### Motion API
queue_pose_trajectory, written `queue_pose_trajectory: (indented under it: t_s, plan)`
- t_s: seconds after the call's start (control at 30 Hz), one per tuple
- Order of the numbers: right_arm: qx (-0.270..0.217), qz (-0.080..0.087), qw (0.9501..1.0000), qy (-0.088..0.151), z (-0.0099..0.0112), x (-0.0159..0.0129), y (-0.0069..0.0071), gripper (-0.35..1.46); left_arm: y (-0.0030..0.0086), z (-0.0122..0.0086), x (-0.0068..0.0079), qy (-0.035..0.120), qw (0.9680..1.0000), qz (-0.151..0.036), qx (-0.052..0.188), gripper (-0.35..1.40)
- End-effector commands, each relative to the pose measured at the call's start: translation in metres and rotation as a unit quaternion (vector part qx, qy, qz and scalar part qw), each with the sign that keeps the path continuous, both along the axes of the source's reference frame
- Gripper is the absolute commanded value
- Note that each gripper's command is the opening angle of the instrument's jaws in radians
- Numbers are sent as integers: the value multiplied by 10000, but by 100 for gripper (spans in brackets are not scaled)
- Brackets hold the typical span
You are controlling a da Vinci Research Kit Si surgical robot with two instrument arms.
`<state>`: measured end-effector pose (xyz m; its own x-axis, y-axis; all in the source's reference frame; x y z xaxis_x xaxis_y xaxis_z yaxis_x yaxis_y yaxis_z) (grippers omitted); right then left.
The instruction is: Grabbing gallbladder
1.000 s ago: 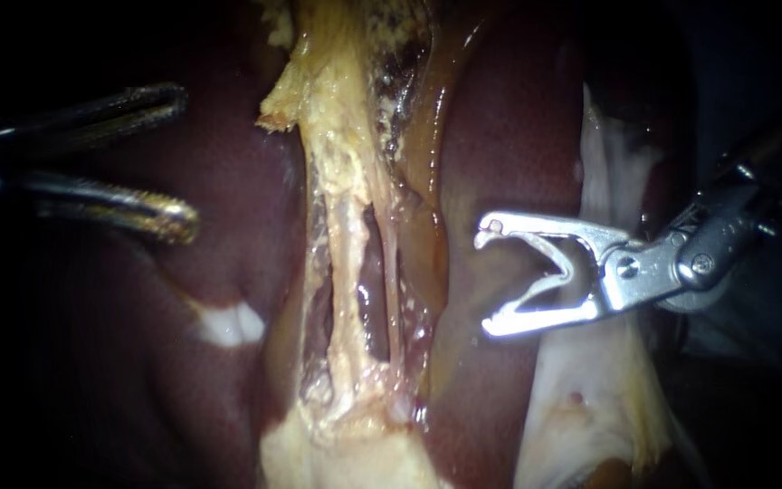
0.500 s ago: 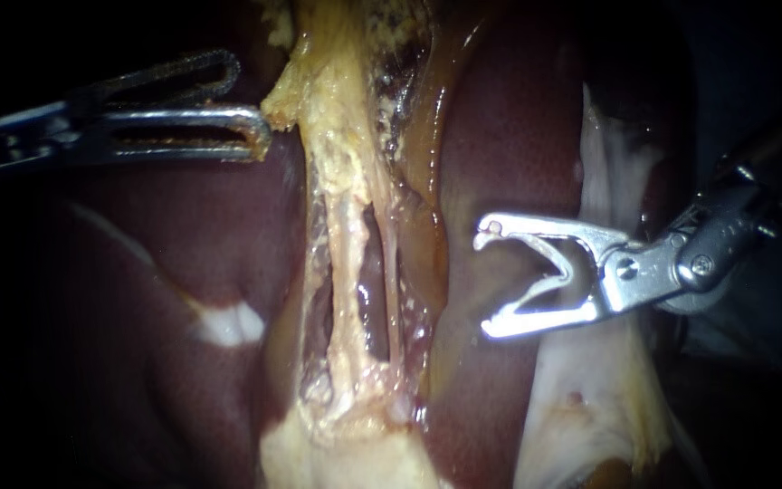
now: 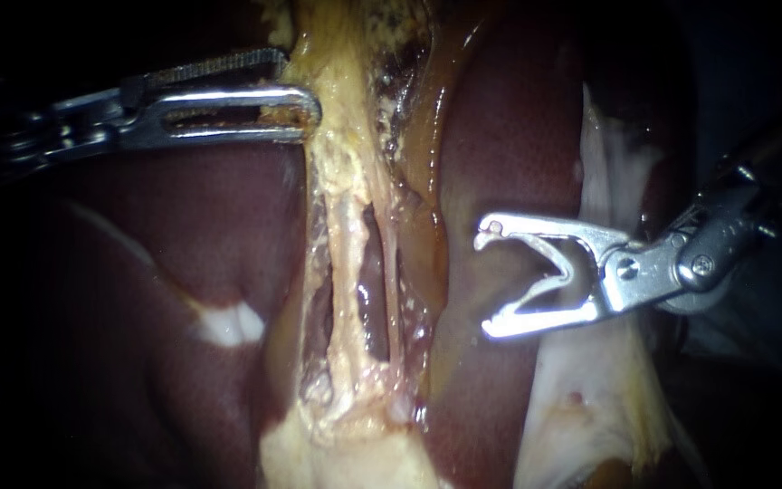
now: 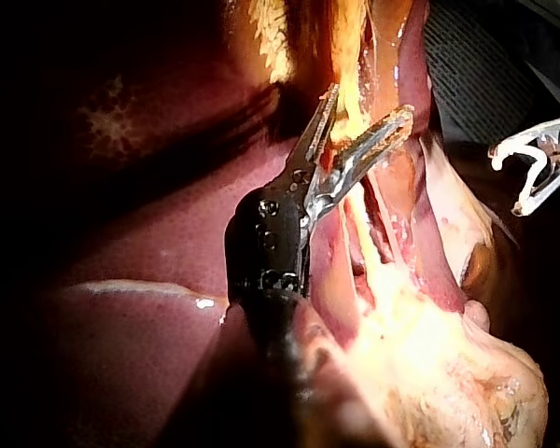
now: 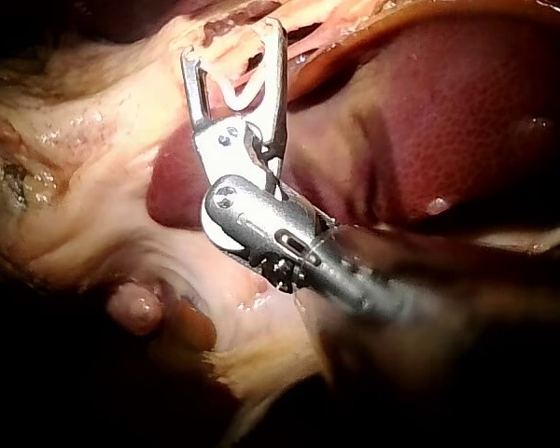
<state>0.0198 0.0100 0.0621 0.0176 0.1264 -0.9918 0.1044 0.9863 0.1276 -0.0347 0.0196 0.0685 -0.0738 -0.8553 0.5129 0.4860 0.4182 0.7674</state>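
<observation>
— Where do we stand with the gallbladder (image 3: 341,136)?
— We take it to be the pale yellow strip running from twelve to six o'clock across the liver (image 3: 165,244). Our left instrument (image 3: 300,83) has its jaws parted around the strip's edge at eleven o'clock, not closed on it.
— And our right instrument (image 3: 486,281)?
— At three o'clock, jaws wide with a white clip between them. The grip itself is left to do.

Dark red liver (image 3: 138,299) lies on both sides of 2 pale tubes (image 3: 348,272).
</observation>
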Motion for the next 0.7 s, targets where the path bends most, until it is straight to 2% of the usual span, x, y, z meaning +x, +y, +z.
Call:
queue_pose_trajectory:
  t_s: [0.03, 0.17, 0.33, 0.7]
  plan:
    - [-1, -2, 10000, 2, -1, 0, 0, 57, 1, 2, 1, 14, 10000, 7, 5, -31]
    - [-1, -2, 10000, 2, -1, 0, 0, 57, 3, 10, 8, 89, 9999, 70, 72, -35]
    - [0, -2, 10000, 2, -1, 0, 0, 57, 0, 15, 16, 207, 9996, 170, 123, -35]
    - [0, -2, 10000, 1, -1, 0, 0, 57, 0, 15, 18, 201, 9995, 157, 179, -35]
